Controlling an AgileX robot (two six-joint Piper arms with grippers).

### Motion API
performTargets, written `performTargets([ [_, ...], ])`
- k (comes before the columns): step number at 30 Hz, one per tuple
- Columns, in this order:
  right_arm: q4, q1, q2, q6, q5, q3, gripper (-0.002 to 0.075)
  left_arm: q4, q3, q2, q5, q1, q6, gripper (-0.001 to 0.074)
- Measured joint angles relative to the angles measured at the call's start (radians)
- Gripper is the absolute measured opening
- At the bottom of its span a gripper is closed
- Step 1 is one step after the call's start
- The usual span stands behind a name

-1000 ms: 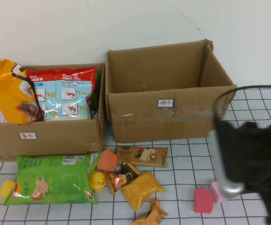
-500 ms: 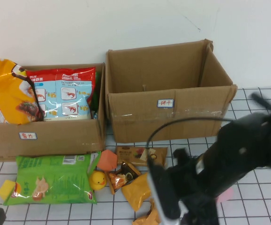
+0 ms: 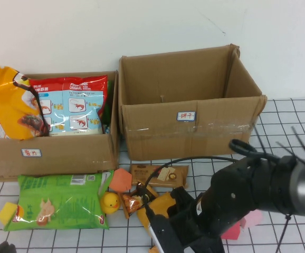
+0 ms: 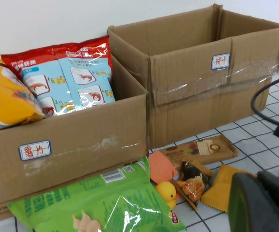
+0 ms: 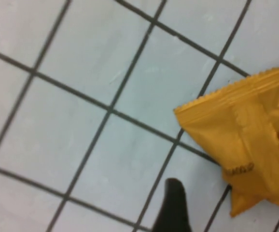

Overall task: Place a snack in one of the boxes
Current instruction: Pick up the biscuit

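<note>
A yellow snack packet [image 5: 248, 150] just beside the right hand [image 3: 165, 240], fingers' state unclear, is being approached for grasping; the left hand [image 3: 2, 247] is being kept aside.

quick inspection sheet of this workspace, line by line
surface: white gridded tabletop
job's things: labelled cardboard box holding snack bags; empty labelled cardboard box; orange snack packet; brown snack bar
clutter: green snack bag, yellow rubber duck, pink foam block
grippers: right claw low above the tabletop beside the orange packet; left claw held shut above the tabletop
cables: black cable looping over the right arm
surroundings: white wall
</note>
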Motion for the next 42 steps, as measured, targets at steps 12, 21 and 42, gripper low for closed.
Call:
performTargets([
  [12, 0.002, 0.000, 0.074, -0.045, -0.080, -0.019, 0.0479, 0.000, 0.000, 0.000, 0.006, 0.000, 0.000, -0.0001],
  [21, 0.066, 0.000, 0.123, -0.045, -0.023, -0.127, 0.0468, 0.000, 0.000, 0.000, 0.006, 0.000, 0.000, -0.0001],
  [42, 0.081, 0.000, 0.046, 0.248, 0.217, -0.265, 0.0021, 0.000, 0.000, 0.000, 0.006, 0.000, 0.000, -0.0001],
])
